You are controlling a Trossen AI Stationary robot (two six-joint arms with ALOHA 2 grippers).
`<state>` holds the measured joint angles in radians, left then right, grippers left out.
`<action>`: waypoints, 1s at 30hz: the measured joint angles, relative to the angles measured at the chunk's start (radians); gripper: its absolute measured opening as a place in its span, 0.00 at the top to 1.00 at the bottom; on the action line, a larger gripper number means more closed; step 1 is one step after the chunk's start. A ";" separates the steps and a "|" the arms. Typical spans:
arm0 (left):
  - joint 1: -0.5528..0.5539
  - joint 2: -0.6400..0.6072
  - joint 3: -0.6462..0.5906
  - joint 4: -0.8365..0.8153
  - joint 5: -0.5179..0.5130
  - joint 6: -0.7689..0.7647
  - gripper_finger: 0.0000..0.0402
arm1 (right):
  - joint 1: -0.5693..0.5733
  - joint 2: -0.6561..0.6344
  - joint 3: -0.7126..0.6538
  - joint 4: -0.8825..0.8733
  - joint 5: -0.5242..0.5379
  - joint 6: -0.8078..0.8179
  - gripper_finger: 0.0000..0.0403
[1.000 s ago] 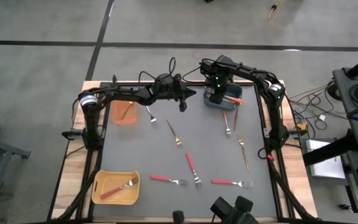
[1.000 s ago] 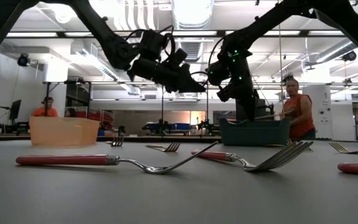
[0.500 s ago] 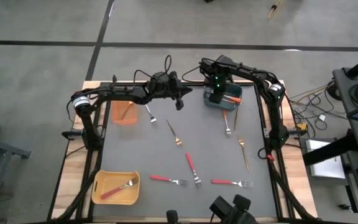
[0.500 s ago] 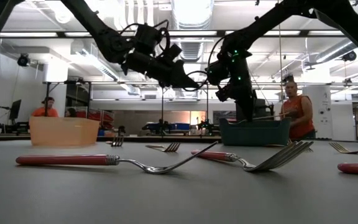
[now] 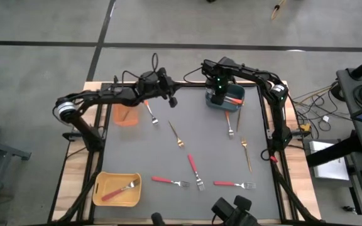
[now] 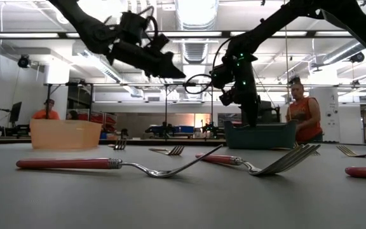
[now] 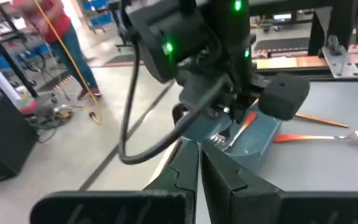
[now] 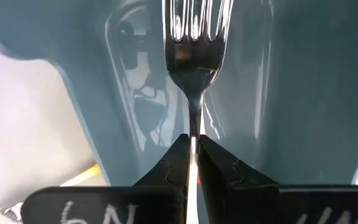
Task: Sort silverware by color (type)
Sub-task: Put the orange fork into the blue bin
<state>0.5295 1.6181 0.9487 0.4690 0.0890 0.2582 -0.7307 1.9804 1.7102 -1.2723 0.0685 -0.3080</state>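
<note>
One fork (image 8: 194,37) sits pinched in my right end effector (image 8: 192,155) over the blue-grey bin (image 8: 303,93) (left clamped empty); I'd lower before releasing.

Forks (image 5: 195,171) scattered on the table, 1 pinched over a bin.

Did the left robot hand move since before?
Yes. The left gripper pulled back from beside the blue-grey bin toward the orange bin, fingers shut.
</note>
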 joint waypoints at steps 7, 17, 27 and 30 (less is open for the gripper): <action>0.008 -0.133 -0.072 0.001 -0.069 0.023 1.00 | 0.000 0.000 -0.003 0.027 0.001 0.002 0.97; 0.009 -0.315 -0.161 0.003 -0.121 0.048 1.00 | 0.000 0.000 -0.003 0.051 0.002 0.010 0.97; 0.010 -0.432 -0.228 0.005 -0.155 0.048 1.00 | 0.000 0.000 -0.003 0.059 0.002 0.020 0.97; 0.011 -0.458 -0.244 0.005 -0.170 0.048 1.00 | 0.000 0.000 -0.003 0.060 0.002 0.020 0.97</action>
<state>0.5407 1.1598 0.7043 0.4744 -0.0811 0.3058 -0.7308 1.9804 1.7069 -1.2125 0.0708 -0.2881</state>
